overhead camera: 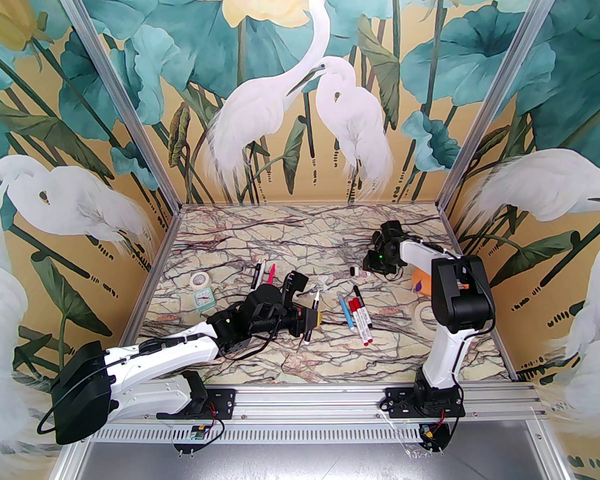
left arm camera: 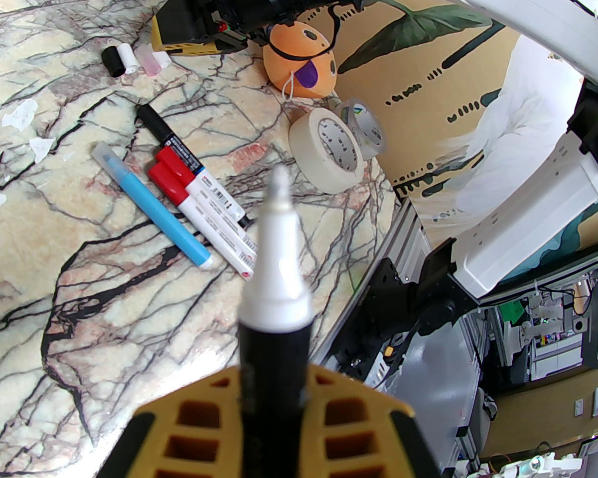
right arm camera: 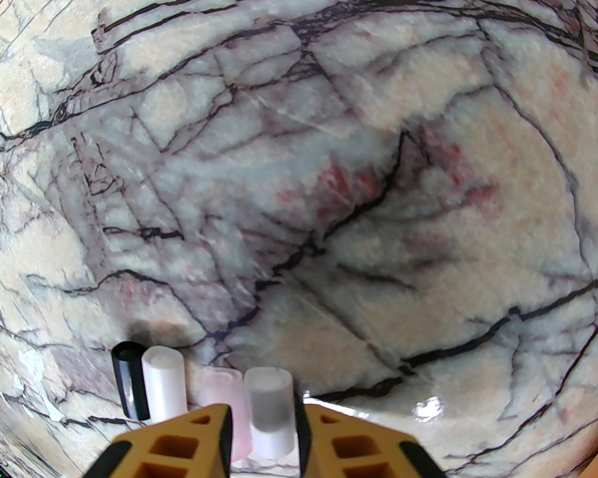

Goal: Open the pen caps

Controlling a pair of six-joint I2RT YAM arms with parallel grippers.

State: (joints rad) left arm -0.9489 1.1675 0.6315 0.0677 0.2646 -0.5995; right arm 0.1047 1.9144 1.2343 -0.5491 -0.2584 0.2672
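Fingers of the left gripper (left arm camera: pixel 274 391) are clamped tight on an uncapped pen (left arm camera: pixel 277 267), nib pointing outward. Those of the right gripper (right arm camera: pixel 261 416) flank a white cap (right arm camera: pixel 270 406) standing in the row of pulled caps (right arm camera: pixel 129 381) beyond the tape roll (left arm camera: pixel 329 150); we cannot tell whether they grip it. Four caps are off, while the four capped pens (left arm camera: pixel 179 187) left of the roll wait. Our left arm lies low, reaching towards the roll; our right arm folds over it.
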